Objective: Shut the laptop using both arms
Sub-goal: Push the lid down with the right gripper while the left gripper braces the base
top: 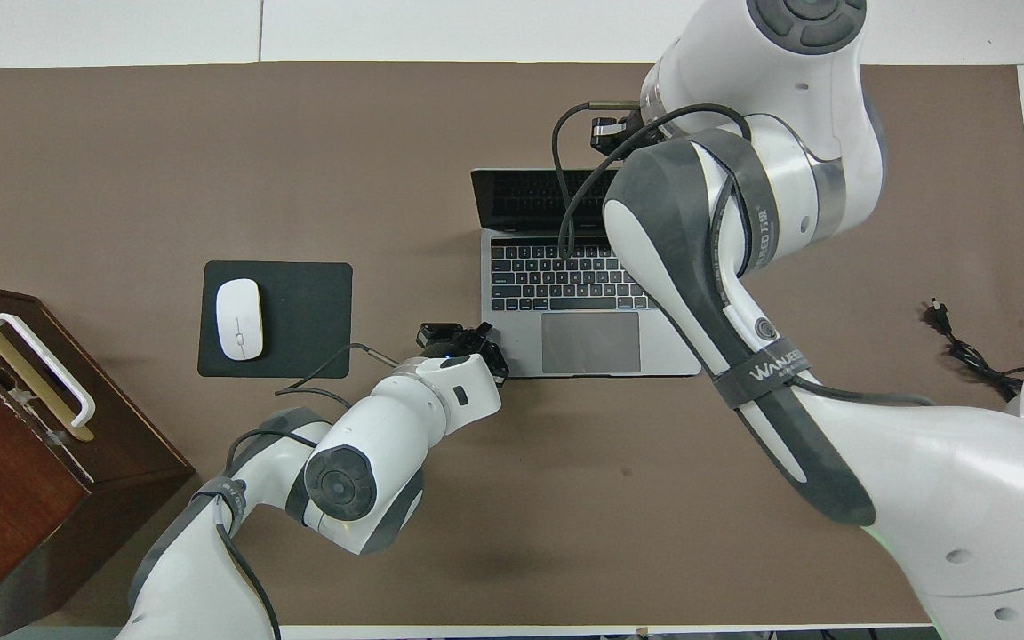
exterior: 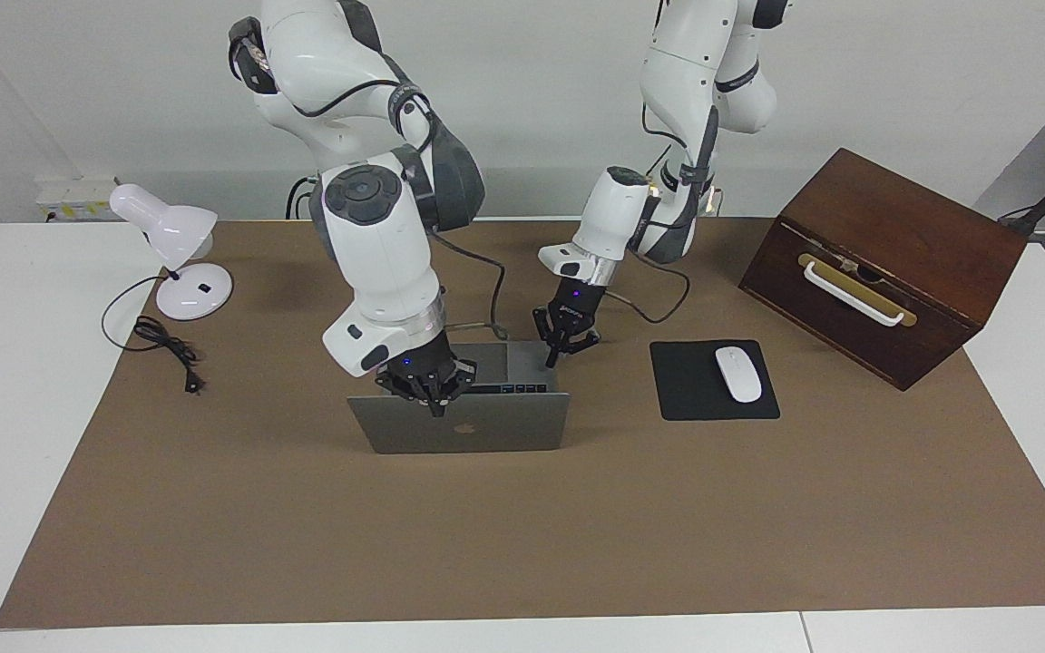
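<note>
The silver-grey laptop [exterior: 486,433] stands open mid-table, its lid upright with the apple logo facing away from the robots; the keyboard and trackpad [top: 590,342] show from overhead. My right gripper [exterior: 436,408] is shut, its fingertips resting on the lid's top edge near the middle. In the overhead view my right arm partly hides it. My left gripper [exterior: 550,360] is shut too. Its tips are down at the corner of the laptop's base nearest the robots, toward the left arm's end of the table, and seen from above the left gripper [top: 479,342] sits beside the trackpad.
A black mouse pad [exterior: 686,394] with a white mouse [exterior: 737,374] lies beside the laptop toward the left arm's end. A brown wooden box [exterior: 885,263] with a white handle stands past it. A white lamp [exterior: 173,240] and its cord [exterior: 169,349] are at the right arm's end.
</note>
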Robot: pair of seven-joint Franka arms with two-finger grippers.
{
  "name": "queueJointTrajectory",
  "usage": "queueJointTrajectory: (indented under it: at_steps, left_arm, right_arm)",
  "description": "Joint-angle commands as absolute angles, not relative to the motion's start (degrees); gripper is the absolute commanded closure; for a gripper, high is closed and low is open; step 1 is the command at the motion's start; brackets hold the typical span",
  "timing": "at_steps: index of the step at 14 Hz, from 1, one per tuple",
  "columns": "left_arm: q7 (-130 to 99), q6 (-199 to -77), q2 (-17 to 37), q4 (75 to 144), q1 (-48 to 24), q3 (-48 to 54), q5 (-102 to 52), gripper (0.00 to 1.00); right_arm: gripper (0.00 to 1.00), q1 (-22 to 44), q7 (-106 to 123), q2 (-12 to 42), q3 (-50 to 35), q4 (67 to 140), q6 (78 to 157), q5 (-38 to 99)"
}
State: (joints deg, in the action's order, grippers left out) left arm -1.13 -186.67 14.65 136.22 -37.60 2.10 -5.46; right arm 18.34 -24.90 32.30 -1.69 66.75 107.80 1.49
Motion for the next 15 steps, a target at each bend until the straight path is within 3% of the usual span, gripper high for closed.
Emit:
queueJointTrajectory:
  at_steps: [1, 15]
  left_arm:
    - [-0.4, -187.9, 15.9, 135.9, -38.8, 1.1, -6.2, 1.0]
    - [2.0, -187.9, 16.0, 137.2, -40.8, 1.0, -6.2, 1.0]
  right_arm:
    - [1.0, 17.4, -22.8, 30.5, -2.1, 69.5, 107.4, 4.7]
    - [1.0, 17.0, -22.9, 28.6, -2.0, 71.4, 99.7, 9.7]
